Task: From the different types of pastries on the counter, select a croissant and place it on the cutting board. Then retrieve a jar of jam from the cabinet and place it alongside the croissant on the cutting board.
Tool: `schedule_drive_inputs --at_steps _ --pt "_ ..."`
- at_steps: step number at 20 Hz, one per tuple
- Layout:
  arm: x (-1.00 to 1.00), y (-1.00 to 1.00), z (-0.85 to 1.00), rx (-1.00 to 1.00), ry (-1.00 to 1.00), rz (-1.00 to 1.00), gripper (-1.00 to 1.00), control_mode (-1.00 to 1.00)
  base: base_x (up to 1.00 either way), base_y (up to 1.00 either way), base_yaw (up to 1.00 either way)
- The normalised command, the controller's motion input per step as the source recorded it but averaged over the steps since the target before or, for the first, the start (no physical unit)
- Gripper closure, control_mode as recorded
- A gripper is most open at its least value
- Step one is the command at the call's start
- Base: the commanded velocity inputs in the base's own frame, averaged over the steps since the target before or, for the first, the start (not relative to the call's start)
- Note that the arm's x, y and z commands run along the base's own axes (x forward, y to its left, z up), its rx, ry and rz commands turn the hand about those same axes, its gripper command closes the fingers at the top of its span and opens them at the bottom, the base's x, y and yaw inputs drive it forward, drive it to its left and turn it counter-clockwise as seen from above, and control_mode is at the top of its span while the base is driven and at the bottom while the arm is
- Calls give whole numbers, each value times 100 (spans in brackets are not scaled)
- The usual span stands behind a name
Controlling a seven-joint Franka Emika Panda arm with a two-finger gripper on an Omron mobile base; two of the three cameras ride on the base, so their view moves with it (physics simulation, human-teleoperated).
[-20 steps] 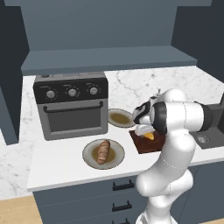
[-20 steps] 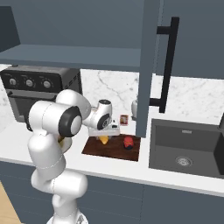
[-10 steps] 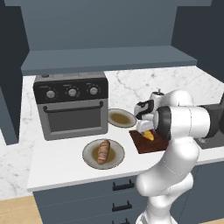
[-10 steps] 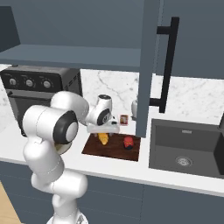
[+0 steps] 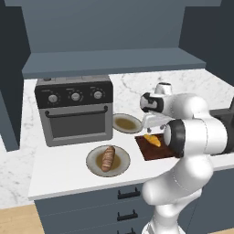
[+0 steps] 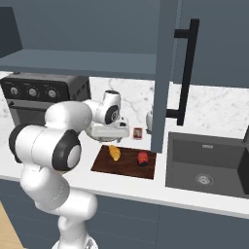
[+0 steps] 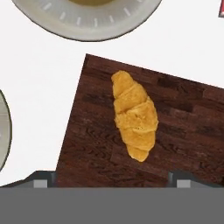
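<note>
**Croissant down on the board, jaws wide above it**

And there it lies: the croissant (image 7: 134,115), golden and free, flat on the dark cutting board (image 7: 94,144), near the board's left end in the right base view. The gripper (image 7: 113,178) hangs directly over it, jaws spread wide, a fingertip on each side and nothing between them but open air; no contact with the pastry.

Look to the right base view: the jar of jam (image 6: 142,158) sits on that same board, red and dark, just beside the croissant (image 6: 114,152) but apart from it. Behind the board, a small red packet (image 6: 138,133) stands near the wall.

From the left base view, the counter (image 5: 64,169) carries a round plate (image 5: 126,123) close to the board's far corner, and nearer the front edge a second plate (image 5: 95,161) bearing the brown striped loaf (image 5: 108,158). The black toaster oven (image 5: 75,109) stands at the back left, under the cabinet's shelf ledge (image 5: 114,62).
</note>
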Motion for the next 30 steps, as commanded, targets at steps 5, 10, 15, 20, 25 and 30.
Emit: schedule_drive_inputs --at_steps 5,10,15,20,25,30 --pt "-100 15 -40 0 -23 -10 -100 -100 0 0 0" --pt "-100 8 -36 0 -31 -8 -100 -100 0 0 0" --pt "-100 8 -25 0 -30 -7 -100 -100 0 0 0" --pt "-100 8 -22 0 -24 -8 -100 -100 0 0 0" --pt "-100 15 -33 0 -9 -8 -100 -100 0 0 0" --pt "-100 21 -5 0 -8 -6 -100 -100 0 0 0"
